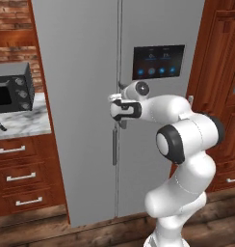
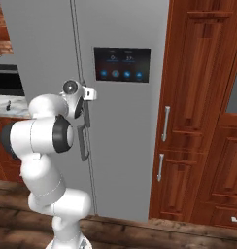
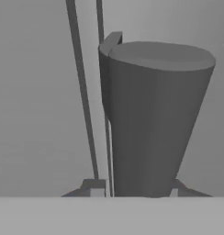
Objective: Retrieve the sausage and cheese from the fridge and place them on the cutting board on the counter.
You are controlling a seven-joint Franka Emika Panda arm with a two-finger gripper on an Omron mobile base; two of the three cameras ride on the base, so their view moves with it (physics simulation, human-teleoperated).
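Left base view: the fridge stands shut beside the counter, the gripper at a door handle. Right base view: both doors closed; nothing retrieved yet. Hand view: the handle rises between the fingertips, apparently clenched on it. Sausage and cheese presumably wait inside.

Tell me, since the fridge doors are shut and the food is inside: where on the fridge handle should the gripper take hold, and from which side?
Grip the fridge handle on its round vertical bar, coming straight at the door front, fingers either side. The gripper sits there now, apparently closed on it.
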